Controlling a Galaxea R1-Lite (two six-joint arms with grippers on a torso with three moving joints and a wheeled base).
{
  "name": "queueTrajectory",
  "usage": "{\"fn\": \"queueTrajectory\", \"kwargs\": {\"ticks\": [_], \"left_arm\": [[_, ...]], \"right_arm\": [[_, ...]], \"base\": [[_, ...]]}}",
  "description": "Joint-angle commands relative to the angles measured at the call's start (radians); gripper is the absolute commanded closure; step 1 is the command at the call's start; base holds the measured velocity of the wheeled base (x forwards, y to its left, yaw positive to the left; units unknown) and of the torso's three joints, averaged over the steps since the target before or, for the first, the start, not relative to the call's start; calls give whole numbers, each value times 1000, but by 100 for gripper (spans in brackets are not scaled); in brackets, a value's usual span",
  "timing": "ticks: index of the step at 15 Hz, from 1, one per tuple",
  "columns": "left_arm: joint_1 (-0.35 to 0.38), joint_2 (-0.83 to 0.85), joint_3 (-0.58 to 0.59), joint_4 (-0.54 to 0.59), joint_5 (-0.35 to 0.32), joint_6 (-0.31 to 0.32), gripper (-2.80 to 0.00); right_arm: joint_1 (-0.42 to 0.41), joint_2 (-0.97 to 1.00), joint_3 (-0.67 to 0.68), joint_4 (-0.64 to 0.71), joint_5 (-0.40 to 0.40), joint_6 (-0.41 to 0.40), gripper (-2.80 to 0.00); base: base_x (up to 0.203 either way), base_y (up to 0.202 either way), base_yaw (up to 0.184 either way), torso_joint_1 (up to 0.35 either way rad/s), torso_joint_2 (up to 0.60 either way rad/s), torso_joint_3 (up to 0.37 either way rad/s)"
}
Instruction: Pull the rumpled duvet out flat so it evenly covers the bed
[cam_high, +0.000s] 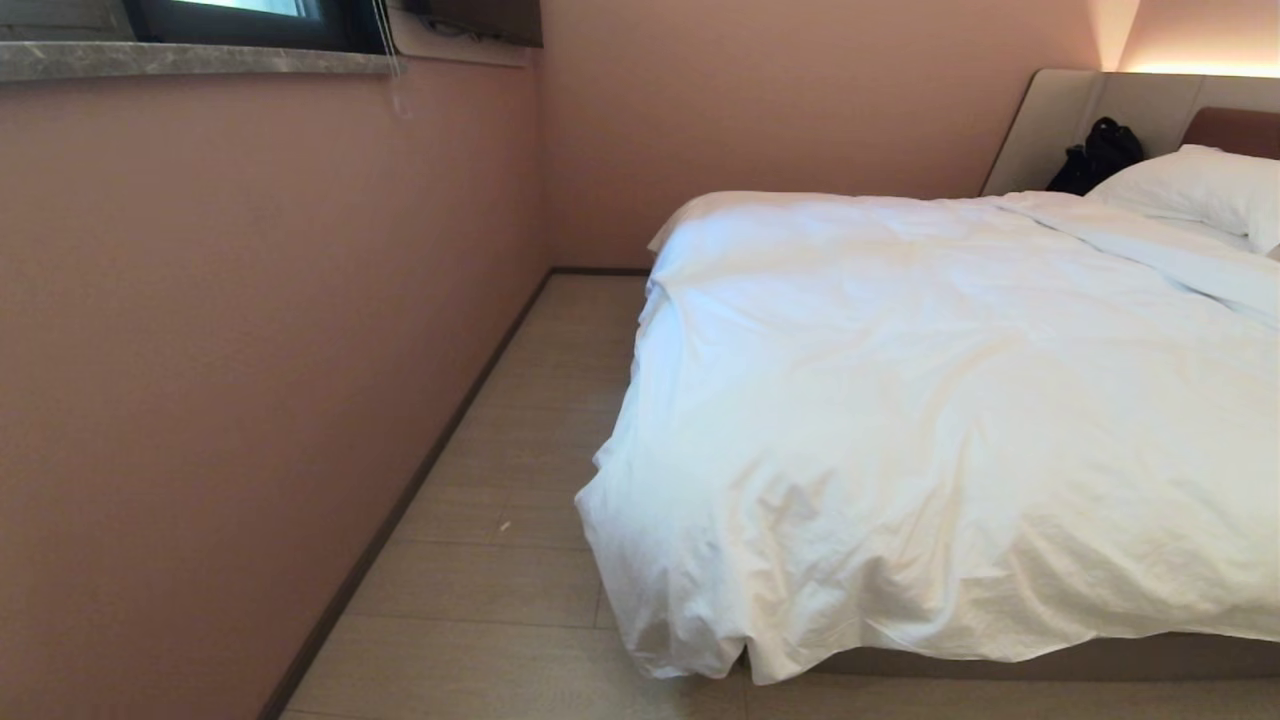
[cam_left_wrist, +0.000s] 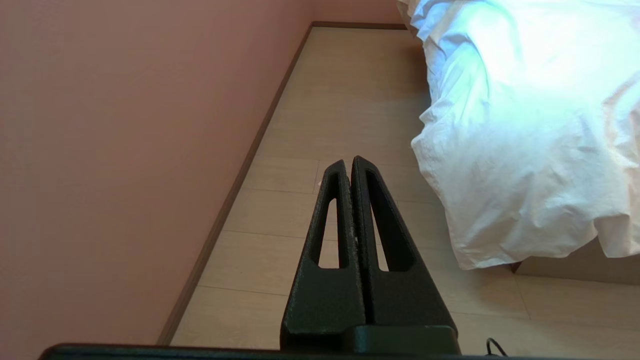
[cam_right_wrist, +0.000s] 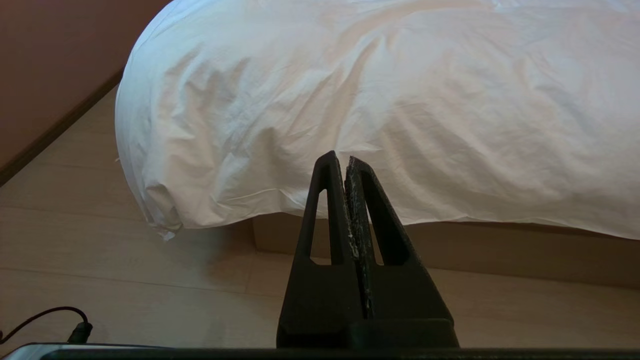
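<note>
The white wrinkled duvet (cam_high: 930, 400) lies spread over the bed (cam_high: 1000, 662) and hangs down its near foot edge and left side, its corner drooping almost to the floor. The duvet (cam_left_wrist: 520, 125) also fills the right of the left wrist view, and the duvet (cam_right_wrist: 380, 100) spans the right wrist view above the taupe base (cam_right_wrist: 450, 245). My left gripper (cam_left_wrist: 348, 162) is shut and empty over the floor, apart from the duvet. My right gripper (cam_right_wrist: 338, 159) is shut and empty, short of the hanging edge. Neither arm shows in the head view.
A pink wall (cam_high: 250, 350) runs close along the left, leaving a strip of pale floor (cam_high: 520, 480) between it and the bed. A white pillow (cam_high: 1200, 185) and a black bag (cam_high: 1100, 155) sit by the headboard (cam_high: 1235, 130). A window sill (cam_high: 190, 58) runs at the upper left.
</note>
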Motion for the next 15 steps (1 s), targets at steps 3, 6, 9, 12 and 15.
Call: {"fn": "queueTrajectory", "kwargs": {"ticks": [3,6,9,12,15], "left_arm": [[1,0,0,-1,0,0,0],[1,0,0,-1,0,0,0],[1,0,0,-1,0,0,0],[1,0,0,-1,0,0,0],[1,0,0,-1,0,0,0]], "right_arm": [[0,1,1,0,-2,1,0],[0,1,0,0,-6,2,0],[1,0,0,0,-6,2,0],[0,0,0,0,-6,2,0],[1,1,0,0,-6,2,0]], "base": [[0,0,0,0,0,0],[0,0,0,0,0,0],[0,0,0,0,0,0],[0,0,0,0,0,0],[0,0,0,0,0,0]]}}
